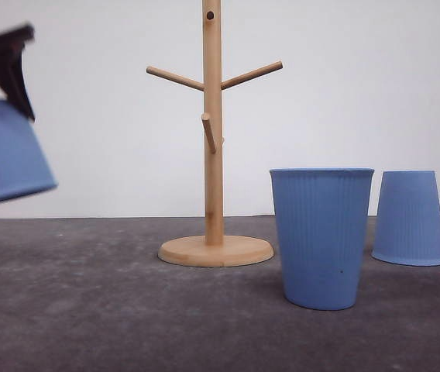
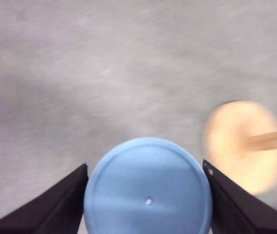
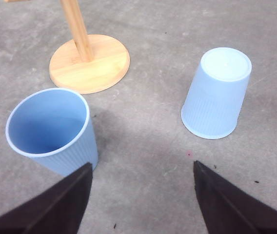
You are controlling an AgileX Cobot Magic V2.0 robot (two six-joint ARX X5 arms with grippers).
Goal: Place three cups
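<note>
The front camera sat low near the worktop (image 1: pixel 88 310), facing forward. Both wrist cameras looked down closely; front and right wrist shared the stand (image 1: pixel 214 155) (image 3: pixel 89 61).

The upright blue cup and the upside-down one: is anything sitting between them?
No. In the right wrist view, only bare grey table lies between upright cup and upside-down cup.

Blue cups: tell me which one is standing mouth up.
The cup in front of the wooden rack, the middle cup: its open rim faces up. The right cup rests mouth down, and the lifted cup hangs base up in the left gripper.
</note>
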